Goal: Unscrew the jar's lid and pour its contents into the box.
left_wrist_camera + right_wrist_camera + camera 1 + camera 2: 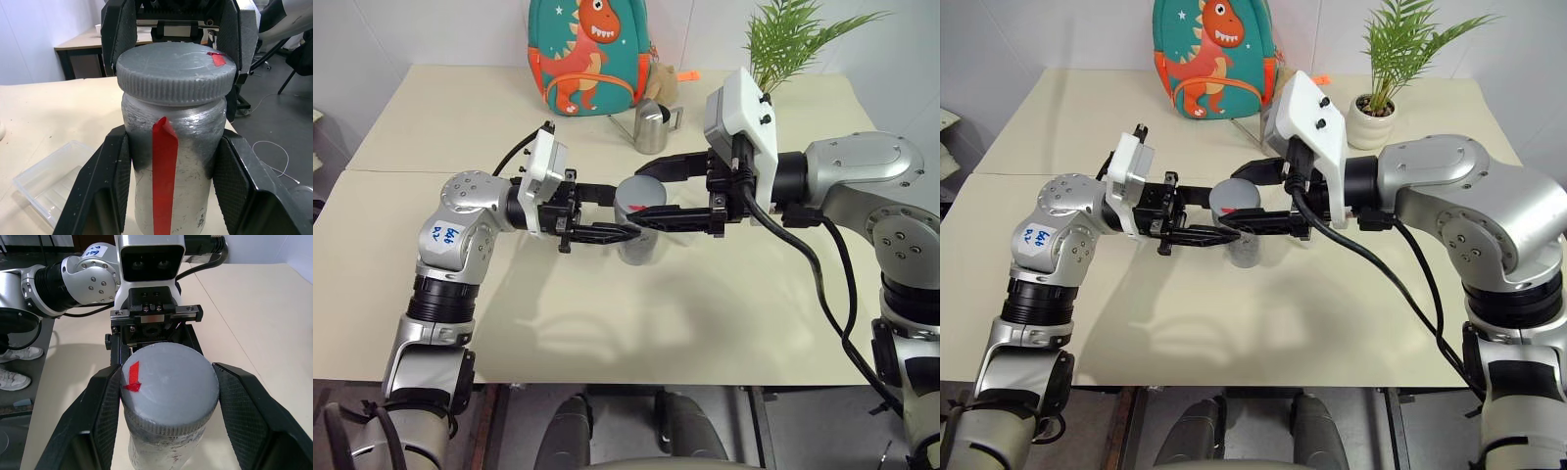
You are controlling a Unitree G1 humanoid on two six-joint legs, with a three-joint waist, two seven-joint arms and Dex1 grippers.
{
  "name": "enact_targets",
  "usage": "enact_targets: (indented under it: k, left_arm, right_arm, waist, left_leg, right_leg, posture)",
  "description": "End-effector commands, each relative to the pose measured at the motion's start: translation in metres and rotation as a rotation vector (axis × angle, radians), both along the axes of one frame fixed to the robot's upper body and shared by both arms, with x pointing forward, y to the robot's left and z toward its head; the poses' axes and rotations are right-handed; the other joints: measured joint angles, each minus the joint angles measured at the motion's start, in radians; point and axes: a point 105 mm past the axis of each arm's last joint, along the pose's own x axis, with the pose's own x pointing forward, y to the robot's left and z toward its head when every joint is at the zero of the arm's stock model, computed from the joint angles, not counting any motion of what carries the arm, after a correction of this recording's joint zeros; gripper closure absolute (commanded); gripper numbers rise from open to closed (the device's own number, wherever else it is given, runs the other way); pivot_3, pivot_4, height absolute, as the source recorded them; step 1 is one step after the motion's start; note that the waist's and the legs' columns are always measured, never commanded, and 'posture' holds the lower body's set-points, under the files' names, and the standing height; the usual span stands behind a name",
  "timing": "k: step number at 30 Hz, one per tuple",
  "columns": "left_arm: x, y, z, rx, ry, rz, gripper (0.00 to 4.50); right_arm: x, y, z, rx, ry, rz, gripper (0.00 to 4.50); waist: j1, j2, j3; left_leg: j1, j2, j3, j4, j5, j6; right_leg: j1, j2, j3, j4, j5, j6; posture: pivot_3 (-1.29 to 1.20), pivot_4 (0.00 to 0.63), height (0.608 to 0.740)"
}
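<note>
Both arms reached inward, level, fingers facing each other: the left gripper [607,217] and right gripper [658,196] were each clamped on the jar, about half open.

Bright, even light falls from above me. My arms throw soft, pale shadows on the table [724,323] toward me. The jar [173,176] shows dull sheen, no harsh glare. Everything near looks sharp; wrist backgrounds soften slightly.
</note>
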Motion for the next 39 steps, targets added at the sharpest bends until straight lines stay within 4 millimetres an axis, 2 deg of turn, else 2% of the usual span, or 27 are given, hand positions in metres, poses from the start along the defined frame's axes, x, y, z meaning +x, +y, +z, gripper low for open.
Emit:
enact_targets:
  k: [1,39]
  left_arm:
    - [-0.007,-0.001,-0.016,0.06,0.035,-0.039,2.53]
    - [-0.015,-0.002,-0.02,0.059,0.04,-0.054,2.53]
  right_arm:
    - [0.008,-0.02,0.053,0.118,-0.227,-0.117,1.89]
    - [0.007,-0.025,0.07,0.207,-0.234,-0.099,1.89]
  waist:
    - [0.0,0.0,0.0]
    - [0.0,0.0,0.0]
  left_leg:
    - [0.0,0.0,0.0,0.0,0.0,0.0]
    - [0.0,0.0,0.0,0.0,0.0,0.0]
  right_leg:
    - [0.0,0.0,0.0,0.0,0.0,0.0]
    - [-0.001,0.0,0.0,0.001,0.0,0.0]
  posture:
    - [0.0,0.15,0.74]
    - [0.0,0.15,0.74]
